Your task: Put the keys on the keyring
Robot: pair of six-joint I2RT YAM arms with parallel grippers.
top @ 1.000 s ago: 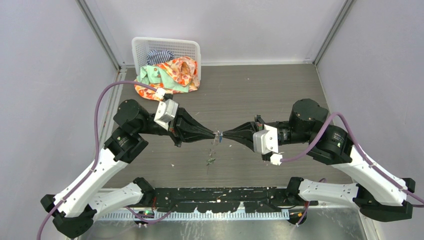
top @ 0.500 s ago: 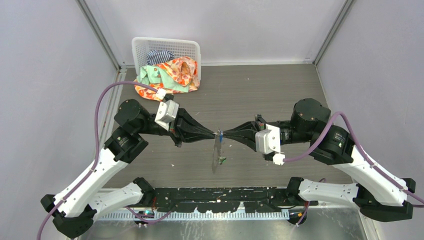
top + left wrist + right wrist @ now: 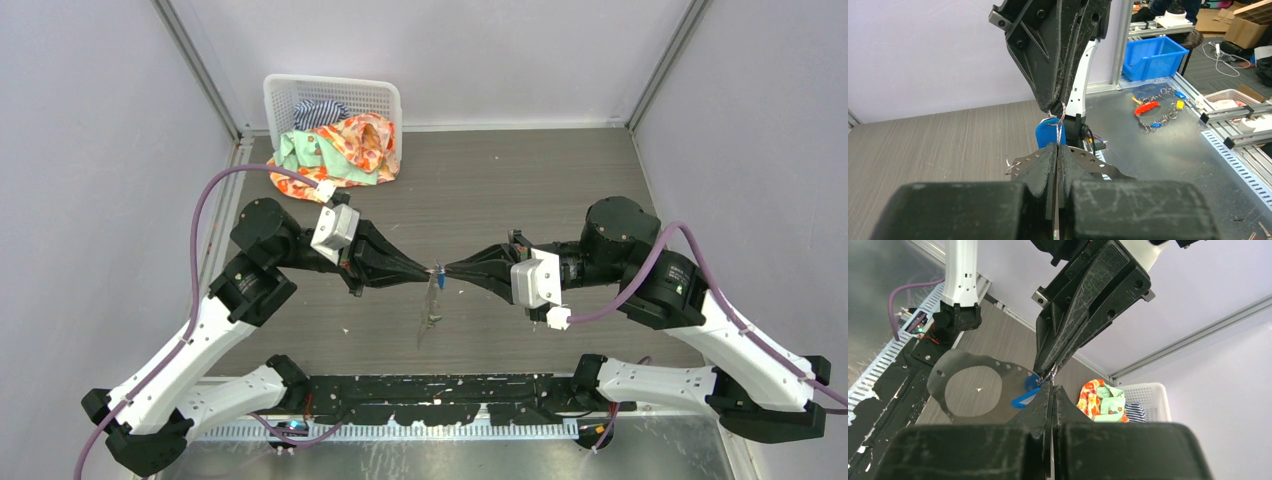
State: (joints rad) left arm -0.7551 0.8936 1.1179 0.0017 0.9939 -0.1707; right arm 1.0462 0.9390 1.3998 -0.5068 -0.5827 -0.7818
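- Keyring hung in mid-air well in front of the basket, just below where your two arms met tip to tip.
- Your left gripper was pressed together on a thin wire, seemingly the keyring's.
- Your right gripper was pinched tight at the small loop atop the blue key, touching that wire.
- You were, I judged, mid-threading the blue key.
- Next called for a firm left hold and a fine slide of the key along the wire.

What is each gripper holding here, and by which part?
The left gripper and the right gripper, both shut, pinch one thin wire ring by opposite edges of its rim; the blue-headed key hangs from it.
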